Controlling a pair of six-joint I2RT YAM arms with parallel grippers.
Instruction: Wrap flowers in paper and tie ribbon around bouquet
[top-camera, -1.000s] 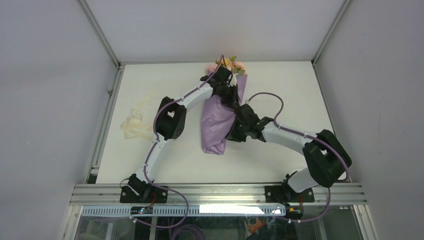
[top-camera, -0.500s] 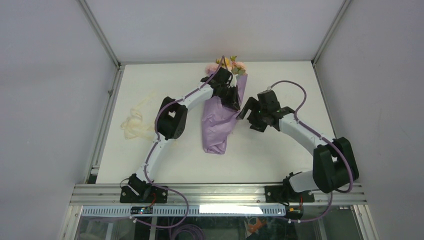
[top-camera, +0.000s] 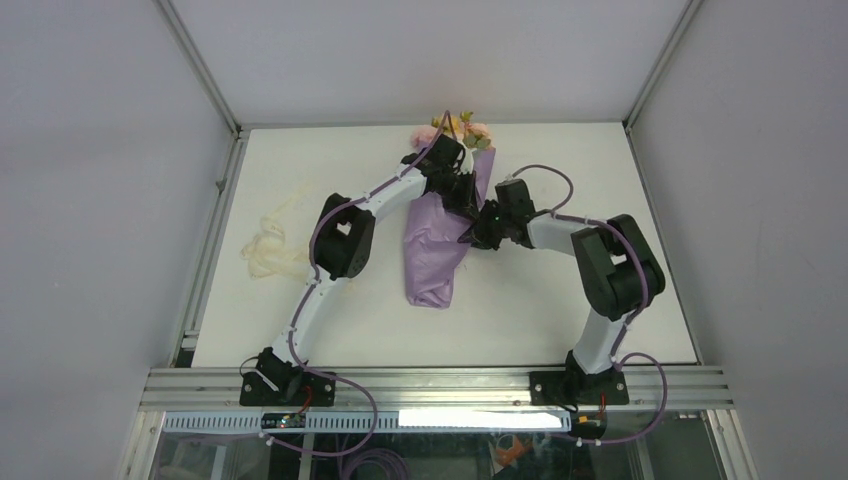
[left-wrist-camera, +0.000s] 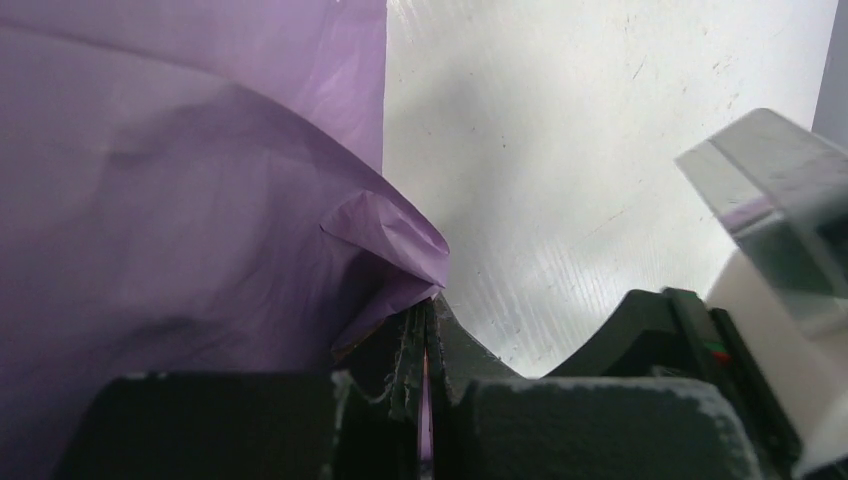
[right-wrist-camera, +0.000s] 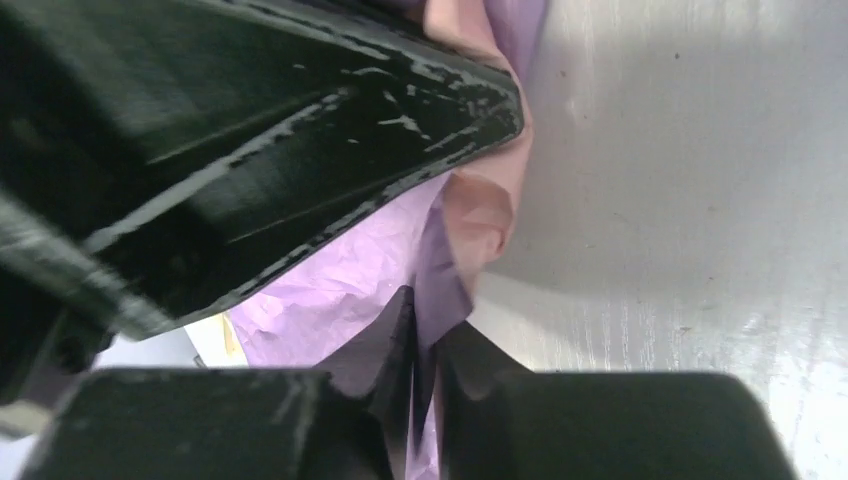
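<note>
Left fingers (left-wrist-camera: 406, 352): I see them pinching the paper (left-wrist-camera: 180, 200).
Right fingers (right-wrist-camera: 470, 356): nipped narrowly on paper edge.
Ribbon (top-camera: 268, 250): frame left, on desk (top-camera: 540, 320).

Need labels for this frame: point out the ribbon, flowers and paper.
ribbon (top-camera: 268, 252), top view, middle of the cream heap.
flowers (top-camera: 478, 131), top view, right-hand pink bloom.
paper (top-camera: 430, 265), top view, lilac lower half.

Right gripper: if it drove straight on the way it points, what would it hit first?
The right gripper is pinching the paper, so pushing on would crumple that first. It would then probably strike the left gripper, which looms black just beyond. Depth is unclear.
</note>
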